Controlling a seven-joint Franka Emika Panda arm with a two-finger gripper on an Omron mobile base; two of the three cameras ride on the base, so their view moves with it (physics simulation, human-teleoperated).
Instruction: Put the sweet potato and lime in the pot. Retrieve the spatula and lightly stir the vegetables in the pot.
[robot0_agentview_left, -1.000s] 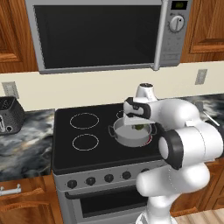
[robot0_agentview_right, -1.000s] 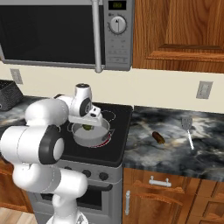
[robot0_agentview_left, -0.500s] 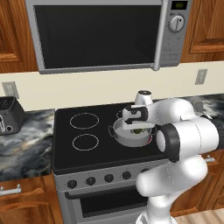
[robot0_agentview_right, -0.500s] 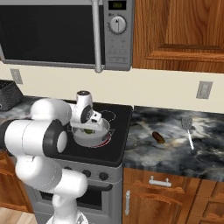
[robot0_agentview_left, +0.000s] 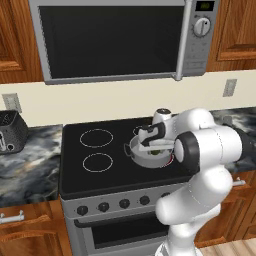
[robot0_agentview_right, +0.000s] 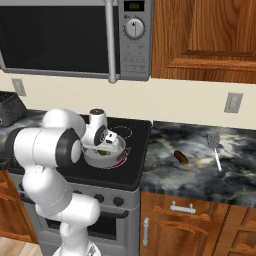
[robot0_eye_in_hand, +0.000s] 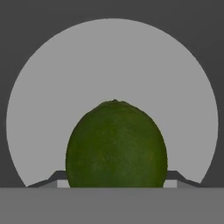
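Note:
The dark green lime (robot0_eye_in_hand: 116, 144) sits between my gripper's (robot0_eye_in_hand: 116, 178) two fingertips (robot0_eye_in_hand: 54, 177), which press its sides. Behind it lies the pale grey inside of the pot (robot0_eye_in_hand: 113, 57). In the left base view my gripper (robot0_agentview_left: 155, 145) points down into the silver pot (robot0_agentview_left: 134, 153) on the stove's right front burner, with the lime (robot0_agentview_left: 156, 151) just inside the rim. The right base view has the same gripper (robot0_agentview_right: 101, 148), lime (robot0_agentview_right: 103, 152) and pot (robot0_agentview_right: 119, 149). The brown sweet potato (robot0_agentview_right: 181, 157) lies on the marble counter to the right. Farther right lies the spatula (robot0_agentview_right: 215, 147).
A microwave (robot0_agentview_left: 115, 40) hangs above the stove. The two left burners (robot0_agentview_left: 96, 137) are bare. A dark toaster (robot0_agentview_left: 10, 132) stands on the left counter. Wall sockets (robot0_agentview_right: 232, 102) sit on the backsplash.
The hand has sunk a little toward the pot with the lime still in it. The arm's elbow has risen.

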